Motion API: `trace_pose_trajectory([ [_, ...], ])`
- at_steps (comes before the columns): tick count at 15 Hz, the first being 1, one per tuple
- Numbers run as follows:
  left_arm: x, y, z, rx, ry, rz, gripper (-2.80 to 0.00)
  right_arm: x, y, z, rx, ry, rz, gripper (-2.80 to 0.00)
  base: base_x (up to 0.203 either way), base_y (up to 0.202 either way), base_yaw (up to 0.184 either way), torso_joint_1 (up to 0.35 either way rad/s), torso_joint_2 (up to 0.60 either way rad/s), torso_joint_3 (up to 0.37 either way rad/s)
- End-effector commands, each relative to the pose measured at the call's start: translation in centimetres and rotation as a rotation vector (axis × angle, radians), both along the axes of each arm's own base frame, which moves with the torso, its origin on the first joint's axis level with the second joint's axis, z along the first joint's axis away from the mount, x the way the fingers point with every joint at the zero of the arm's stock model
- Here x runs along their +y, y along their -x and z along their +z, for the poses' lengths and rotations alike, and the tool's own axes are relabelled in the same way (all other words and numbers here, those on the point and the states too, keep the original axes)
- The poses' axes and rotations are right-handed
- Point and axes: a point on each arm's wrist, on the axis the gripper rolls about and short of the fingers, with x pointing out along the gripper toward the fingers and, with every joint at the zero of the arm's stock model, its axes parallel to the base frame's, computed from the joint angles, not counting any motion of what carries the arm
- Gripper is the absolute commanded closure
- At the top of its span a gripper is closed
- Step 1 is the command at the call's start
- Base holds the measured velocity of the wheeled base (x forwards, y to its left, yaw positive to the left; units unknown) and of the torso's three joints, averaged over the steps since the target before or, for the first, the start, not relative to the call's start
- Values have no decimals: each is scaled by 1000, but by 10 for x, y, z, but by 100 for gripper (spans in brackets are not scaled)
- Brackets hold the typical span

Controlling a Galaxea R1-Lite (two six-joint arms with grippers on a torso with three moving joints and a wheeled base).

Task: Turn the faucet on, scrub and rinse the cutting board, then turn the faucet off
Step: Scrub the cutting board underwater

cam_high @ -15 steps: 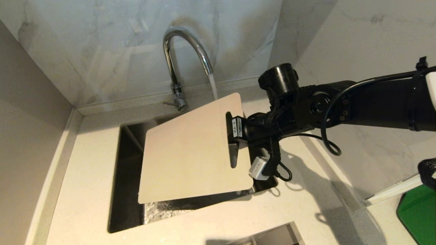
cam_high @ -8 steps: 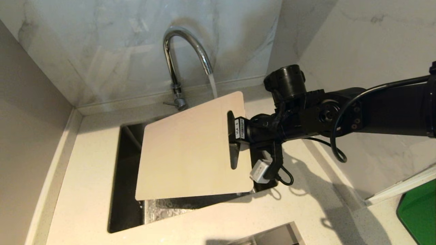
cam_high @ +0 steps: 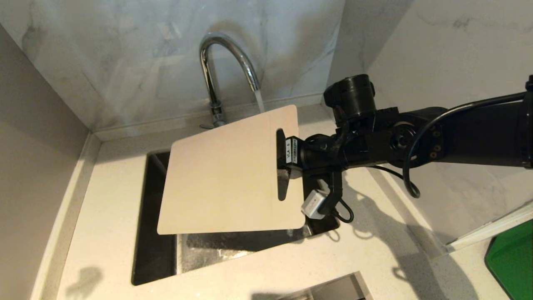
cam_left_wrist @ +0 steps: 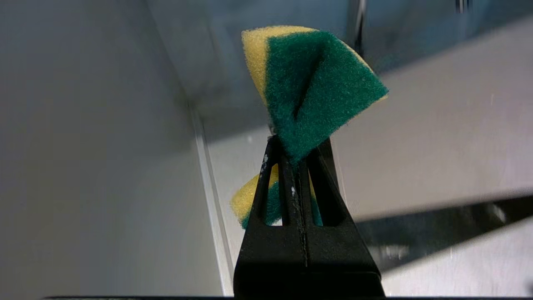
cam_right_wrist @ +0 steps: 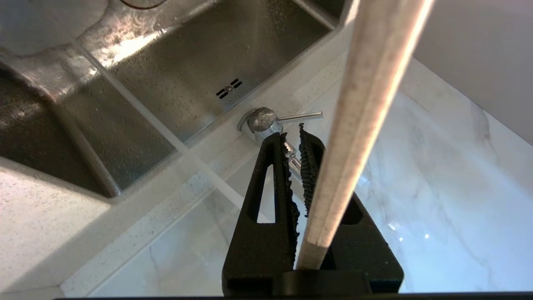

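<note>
Right end effector (cam_high: 284,160) reaches in from the right edge of the surface (cam_high: 104,233) and is clamped on the cutting board (cam_high: 225,175) at its handle-slot end. One finger shows through the slot in the head view. In the right wrist view the board (cam_right_wrist: 366,112) runs edge-on along the black fingers (cam_right_wrist: 270,183), seated between them at the base.

Board is held in the air above the sink (cam_high: 154,250), tilted, its far corner up near the back edge of the surface. It covers most of the basin. The near left part of the sink stays exposed, with wet metal visible below.

Faucet (cam_high: 227,62) stands at the back edge, behind the sink. Water runs from the spout down behind the board's far corner. Whether the stream strikes the board cannot be told. The thin lever (cam_right_wrist: 300,117) is visible at the faucet base in the right wrist view.

Left end effector (cam_left_wrist: 293,160) is outside the head view. Its wrist view shows it closed tight on a green-and-yellow sponge (cam_left_wrist: 312,87), pinched and folded between the fingers.

A green item (cam_high: 512,258) lies at the right edge.
</note>
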Motion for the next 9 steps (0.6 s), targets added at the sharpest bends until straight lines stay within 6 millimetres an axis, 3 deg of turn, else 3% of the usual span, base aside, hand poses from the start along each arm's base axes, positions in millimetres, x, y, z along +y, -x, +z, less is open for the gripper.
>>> trace_pose_trajectory([
  [1, 1, -42, 72, 6, 14, 28, 0, 0, 0, 0, -11, 6, 9, 0, 0, 0, 0, 0, 0, 0],
  [3, 2, -73, 111, -5, 17, 61, 0, 1, -1, 0, -7, 2, 12, 0, 0, 0, 0, 0, 0, 0],
  [8, 32, -151, 172, -22, -16, 281, 0, 3, -5, 0, -3, -13, 15, 0, 0, 0, 0, 0, 0, 0],
  [9, 38, -168, 176, -5, -17, 296, 0, 3, -6, 1, -7, -15, 16, 0, 0, 0, 0, 0, 0, 0],
])
